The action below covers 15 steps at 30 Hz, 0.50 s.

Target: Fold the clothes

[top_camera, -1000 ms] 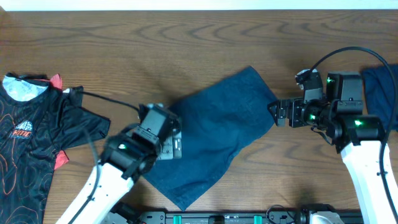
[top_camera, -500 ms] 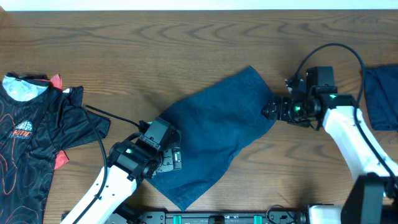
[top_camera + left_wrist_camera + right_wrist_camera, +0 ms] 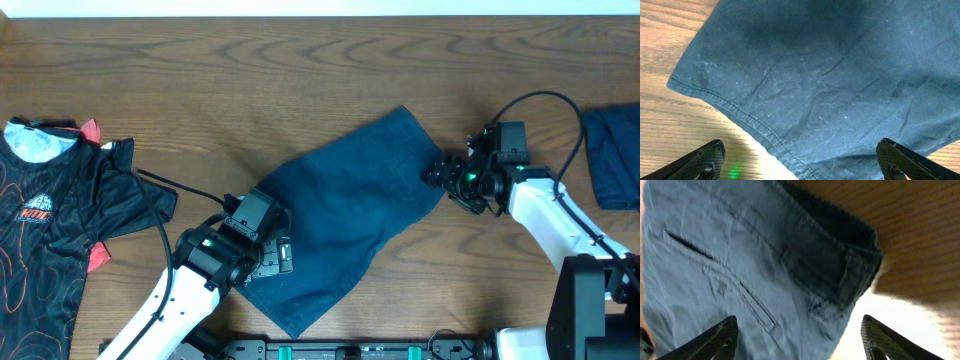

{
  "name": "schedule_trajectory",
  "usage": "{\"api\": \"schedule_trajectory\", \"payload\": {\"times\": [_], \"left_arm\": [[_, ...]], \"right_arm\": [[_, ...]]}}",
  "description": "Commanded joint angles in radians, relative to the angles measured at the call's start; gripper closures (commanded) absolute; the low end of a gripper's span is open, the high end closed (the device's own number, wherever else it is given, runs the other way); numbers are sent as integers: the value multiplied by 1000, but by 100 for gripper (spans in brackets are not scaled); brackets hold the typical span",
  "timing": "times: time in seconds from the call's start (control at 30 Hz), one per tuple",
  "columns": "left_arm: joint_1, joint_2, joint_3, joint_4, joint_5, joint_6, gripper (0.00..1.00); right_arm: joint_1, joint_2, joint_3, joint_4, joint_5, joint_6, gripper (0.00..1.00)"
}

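Observation:
A dark navy garment lies spread at an angle in the middle of the table. Its hem shows in the left wrist view. The right wrist view shows its waistband corner with a belt loop and a pocket seam. My left gripper is open low over the garment's left edge, one finger over bare wood and the other over fabric. My right gripper is at the garment's right corner, open, with the waistband corner lying between the spread fingers.
A second navy garment lies at the right edge of the table. A black shirt with red print is spread out at the far left. Black cables trail from both arms across the wood.
The right gripper moved left onto the garment's right corner and its arm swung lower. The left arm pulled back toward the front edge a second ago and has since held still.

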Motion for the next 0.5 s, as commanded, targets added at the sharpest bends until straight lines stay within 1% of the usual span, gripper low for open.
{"api": "schedule_trajectory", "payload": {"times": [0.0, 0.1, 0.13, 0.17, 0.2, 0.23, 0.27, 0.3, 0.37, 0.47], "left_arm": [[5, -8, 0, -5, 4, -12, 2], [5, -8, 0, -9, 4, -12, 2], [5, -8, 0, -10, 4, -12, 2], [5, -8, 0, -13, 4, -12, 2], [5, -8, 0, -14, 4, -12, 2], [5, -8, 0, -16, 4, -12, 2], [5, -8, 0, -18, 4, -12, 2], [5, -8, 0, -21, 4, -12, 2], [5, -8, 0, -23, 4, -13, 2], [5, -8, 0, -28, 19, -17, 2]], "right_arm": [[16, 6, -29, 38, 4, 92, 23], [24, 6, -42, 71, 7, 129, 30], [26, 6, -45, 83, 10, 135, 34], [26, 6, -46, 90, 11, 143, 45], [26, 6, -46, 95, 12, 148, 60], [26, 6, -46, 98, 15, 155, 71], [26, 6, -46, 103, 19, 161, 76], [26, 6, -46, 108, 19, 162, 85], [26, 6, -46, 115, 26, 167, 99], [26, 6, -46, 122, 35, 176, 99]]}}
